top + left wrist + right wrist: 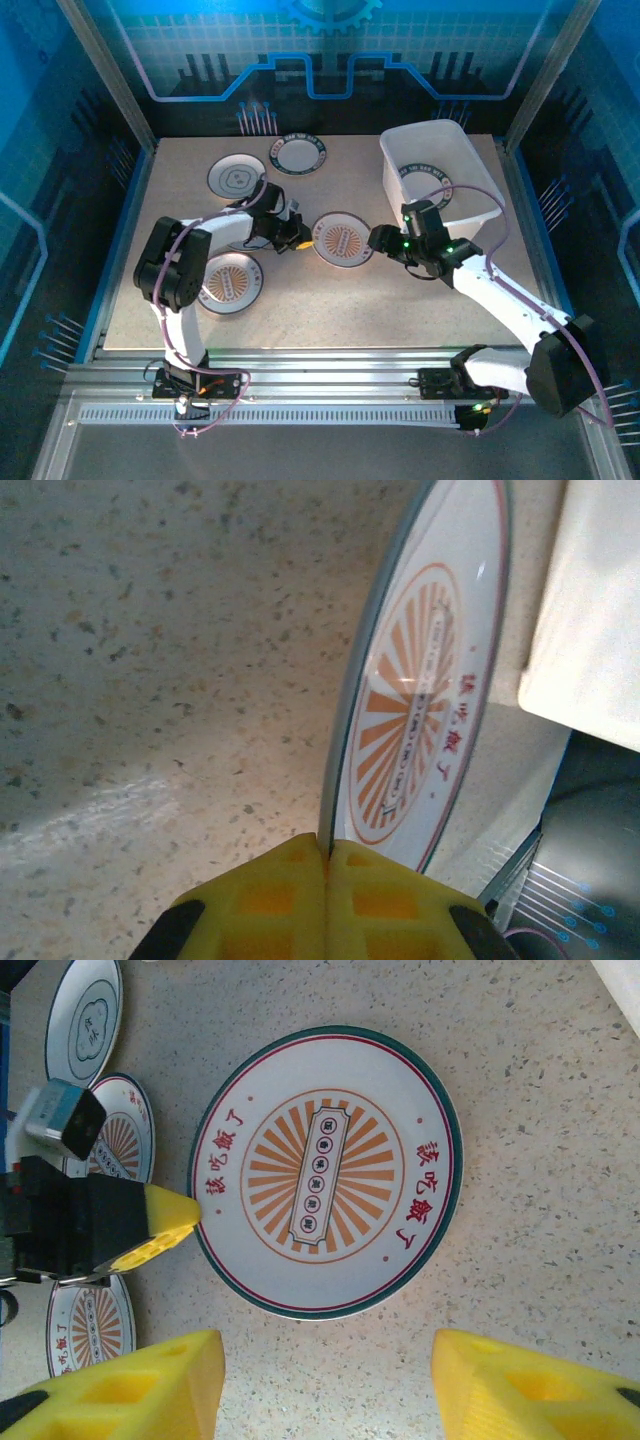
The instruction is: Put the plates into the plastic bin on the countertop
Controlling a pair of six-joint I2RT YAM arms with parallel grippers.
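Top external view: left of centre, the left gripper (pixel 297 240), its arm stretched low, is clenched on the rim of a round white plate with an orange sunburst centre (pixel 343 238). The plate is tilted over the beige speckled countertop (pixel 330 310), and so shallow a pinch could slip. Just right, the right gripper (pixel 384 240) hangs spread and empty, close enough to bump the plate. The white rectangular plastic bin (pixel 425 130) sits upper right.

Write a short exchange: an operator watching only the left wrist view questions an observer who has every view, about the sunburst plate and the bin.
Operator: Where is the right gripper?
Observer: The right gripper hangs open just beside the sunburst plate, with nothing between its fingers.
Operator: Is anything in the bin?
Observer: At least one dark-rimmed plate lies inside the bin.
Operator: Are more plates out?
Observer: Four other plates lie on the countertop, left of yours in the top view.
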